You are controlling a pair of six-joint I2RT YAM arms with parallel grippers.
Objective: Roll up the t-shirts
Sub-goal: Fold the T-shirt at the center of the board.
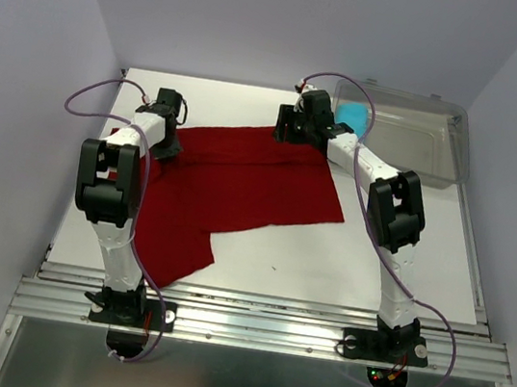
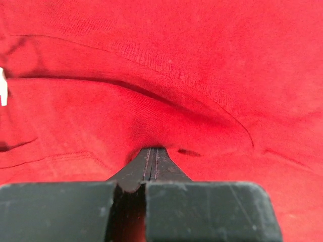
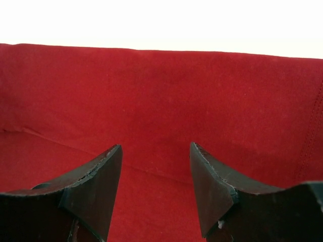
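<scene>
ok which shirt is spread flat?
The red shirt, spread on the table; the cyan shirt is a small bundle in the bin.

The left arm and right arm are white tubes with bulky black joint housings; thin purple cables loop along them. The black fingers are scuffed wedges.

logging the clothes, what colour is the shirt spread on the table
Plain dark red t-shirt, best seen in the top view.
</scene>
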